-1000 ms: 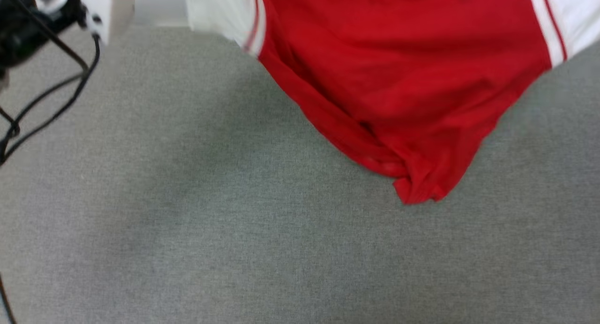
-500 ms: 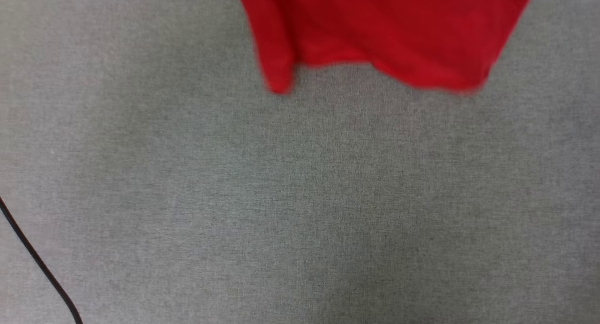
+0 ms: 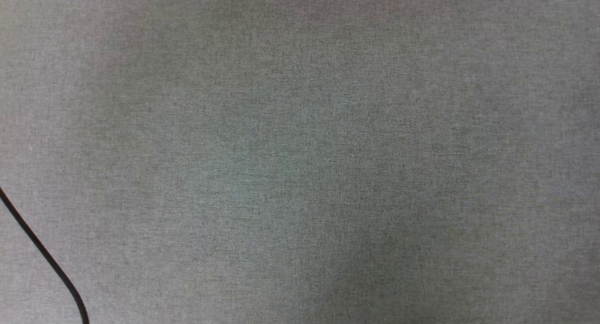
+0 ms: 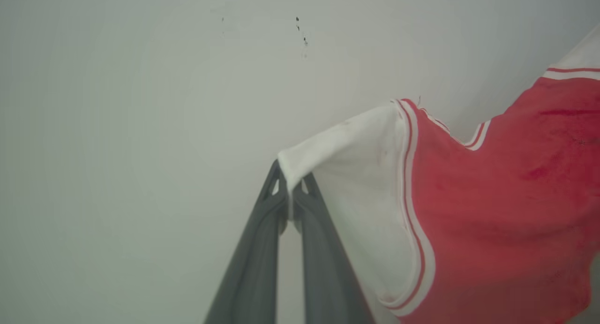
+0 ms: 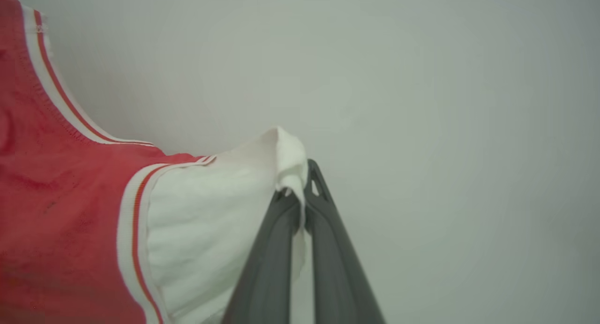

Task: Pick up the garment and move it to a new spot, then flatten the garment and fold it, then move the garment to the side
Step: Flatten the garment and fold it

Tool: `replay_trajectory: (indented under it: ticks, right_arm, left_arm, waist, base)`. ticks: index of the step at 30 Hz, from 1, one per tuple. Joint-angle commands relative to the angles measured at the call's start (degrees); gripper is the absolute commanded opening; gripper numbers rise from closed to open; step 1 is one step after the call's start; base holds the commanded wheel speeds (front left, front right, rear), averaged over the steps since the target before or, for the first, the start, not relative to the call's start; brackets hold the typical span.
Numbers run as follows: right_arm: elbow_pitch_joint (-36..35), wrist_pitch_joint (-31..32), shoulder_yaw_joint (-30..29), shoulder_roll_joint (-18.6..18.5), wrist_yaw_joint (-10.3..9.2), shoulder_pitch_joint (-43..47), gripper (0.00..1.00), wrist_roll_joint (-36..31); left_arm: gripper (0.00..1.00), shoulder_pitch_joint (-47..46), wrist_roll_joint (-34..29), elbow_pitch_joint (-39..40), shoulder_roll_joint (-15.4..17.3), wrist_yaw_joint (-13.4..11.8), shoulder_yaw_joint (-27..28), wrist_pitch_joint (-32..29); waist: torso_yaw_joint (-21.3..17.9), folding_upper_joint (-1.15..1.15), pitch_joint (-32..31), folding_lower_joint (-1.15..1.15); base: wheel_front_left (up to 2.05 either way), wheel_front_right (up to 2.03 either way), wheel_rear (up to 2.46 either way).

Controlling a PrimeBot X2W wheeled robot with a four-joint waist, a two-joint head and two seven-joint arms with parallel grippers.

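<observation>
Grey fabric surface point(image 3: 300, 155) lies under a thin black cable point(image 3: 44, 254)

Left end effector point(image 4: 291, 182): two long matte dark-grey fingers point(image 4: 253, 267), broad at the base and tapering to narrow tips, each with a small triangular cut-out point(image 4: 274, 187) just below the tip. Right end effector point(image 5: 298, 184): same grey tapered pair, one triangular cut-out visible near a tip. Head view: thin black cable point(image 3: 42, 250), smooth, curving at lower left; can't tell what it connects to.
</observation>
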State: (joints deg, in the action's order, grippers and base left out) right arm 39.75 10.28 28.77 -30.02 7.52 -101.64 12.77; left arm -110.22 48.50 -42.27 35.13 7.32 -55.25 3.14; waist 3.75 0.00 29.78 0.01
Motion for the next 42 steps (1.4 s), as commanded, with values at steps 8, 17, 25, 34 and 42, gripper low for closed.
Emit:
replay_trajectory:
  ticks: [8, 17, 25, 34, 42]
  right_arm:
    - [4.94, -7.55, 9.40, 1.03, -0.06, 12.75, 0.00, 5.84]
    - [2.59, -13.36, 17.65, -0.88, -0.06, 29.20, 0.00, 14.25]
    - [-2.32, -16.84, 20.06, -4.86, -0.05, 47.56, 0.00, 21.77]
    - [-3.88, -18.93, 17.70, -9.34, -0.05, 64.49, 0.00, 26.13]
    - [-6.04, -20.29, 12.68, -11.00, -0.06, 81.25, 0.00, 26.41]
  left_arm:
    - [0.00, 15.41, 6.75, 0.64, 0.58, 0.08, -5.35, 6.77]
    - [0.00, 36.52, 11.48, 6.39, 2.63, -0.64, -7.45, 11.47]
    - [0.00, 57.88, 14.39, 13.33, 4.75, -4.33, -7.44, 12.13]
    - [0.00, 75.16, 14.56, 19.29, 7.53, -8.73, -6.86, 12.13]
    - [0.00, 88.26, 16.02, 22.19, 9.46, -11.90, -5.52, 12.07]
  waist:
    - [-0.55, 0.00, -1.85, -0.01]
    - [-1.02, 0.00, -7.53, -0.01]
    - [-1.05, 0.00, -15.92, -0.01]
    - [-0.62, 0.00, -23.17, -0.01]
    - [-0.27, 0.00, -28.43, -0.01]
  base:
    - [0.00, 0.00, 0.00]
    - [0.00, 0.00, 0.00]
    - [0.00, 0.00, 0.00]
    - [0.00, 0.00, 0.00]
    - [0.00, 0.00, 0.00]
